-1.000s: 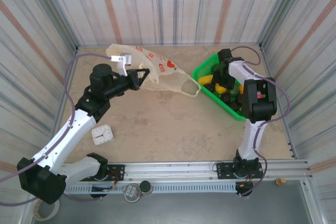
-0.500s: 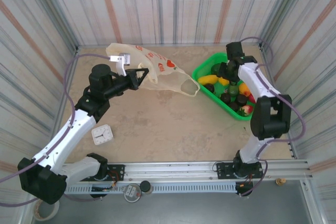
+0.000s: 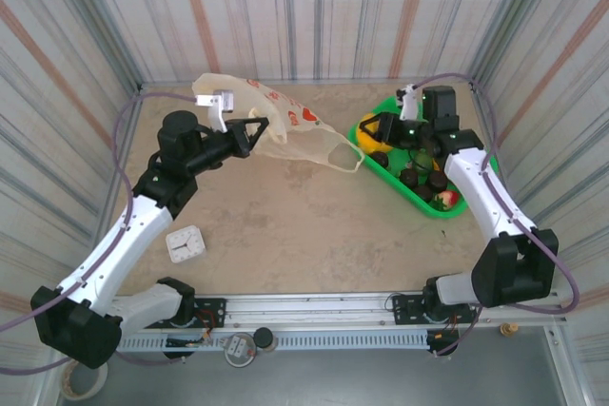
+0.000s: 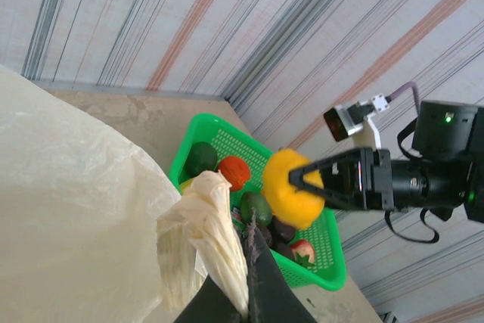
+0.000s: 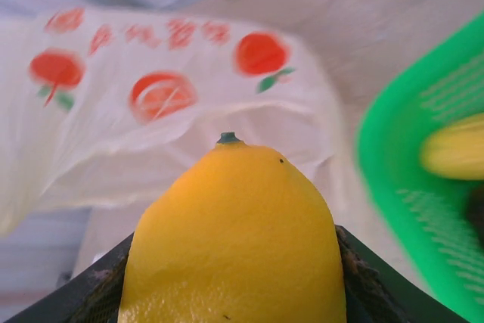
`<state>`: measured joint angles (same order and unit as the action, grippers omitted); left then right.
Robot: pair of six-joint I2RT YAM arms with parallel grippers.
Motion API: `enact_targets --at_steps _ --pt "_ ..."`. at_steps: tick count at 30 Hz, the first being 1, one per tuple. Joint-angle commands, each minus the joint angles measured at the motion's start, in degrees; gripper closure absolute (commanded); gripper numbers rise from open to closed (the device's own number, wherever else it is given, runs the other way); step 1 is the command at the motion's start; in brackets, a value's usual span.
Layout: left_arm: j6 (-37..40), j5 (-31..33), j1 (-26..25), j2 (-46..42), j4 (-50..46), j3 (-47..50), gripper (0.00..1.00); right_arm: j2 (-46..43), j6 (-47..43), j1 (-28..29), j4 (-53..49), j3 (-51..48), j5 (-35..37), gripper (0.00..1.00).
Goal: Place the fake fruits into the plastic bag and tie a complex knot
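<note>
The plastic bag (image 3: 290, 128) lies cream-yellow with red prints at the back of the table, its mouth facing right. My left gripper (image 3: 255, 132) is shut on a bunched handle strip (image 4: 212, 225) of the plastic bag (image 4: 68, 209) and holds it up. My right gripper (image 3: 369, 127) is shut on a yellow lemon-like fake fruit (image 5: 231, 240), which hangs over the left rim of the green basket (image 3: 425, 204), just right of the bag's mouth (image 5: 189, 149). More fake fruits (image 4: 234, 172) in red, green and dark purple lie in the basket.
A small white square clock (image 3: 186, 244) lies on the table near the left arm. Striped walls close in the back and both sides. A metal rail (image 3: 381, 306) runs along the near edge, with a tape roll (image 3: 81, 382) at the bottom left.
My right gripper has come up out of the basket with the yellow fruit and swung left towards the bag's mouth. The left gripper has kept its hold on the handle, shifting only slightly.
</note>
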<state>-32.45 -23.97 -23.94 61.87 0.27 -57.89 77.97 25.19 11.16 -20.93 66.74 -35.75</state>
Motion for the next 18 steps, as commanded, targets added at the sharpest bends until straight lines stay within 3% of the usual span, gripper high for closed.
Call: enact_targets --at_steps 1,4,6,13,18 --pt "-0.07 -0.15 0.48 -0.25 -0.30 -0.88 1.00 -1.49 -1.91 5.80 2.96 -1.22 -7.60 0.42" --pt "-0.07 -0.96 0.48 -0.22 0.12 -0.87 1.00 0.61 -4.11 11.20 1.45 -1.22 -5.27 0.42" --pt "-0.29 -1.84 0.43 -0.23 0.63 -0.82 1.00 2.16 -5.37 14.68 1.57 -1.50 2.07 0.42" --pt "-0.78 -3.69 -0.04 0.02 1.31 -1.17 1.00 12.41 -0.17 20.21 6.98 3.21 6.97 0.44" --pt "-1.23 -5.44 -0.43 -0.62 1.21 -1.31 1.00 21.56 6.39 20.97 9.83 11.14 9.70 0.44"
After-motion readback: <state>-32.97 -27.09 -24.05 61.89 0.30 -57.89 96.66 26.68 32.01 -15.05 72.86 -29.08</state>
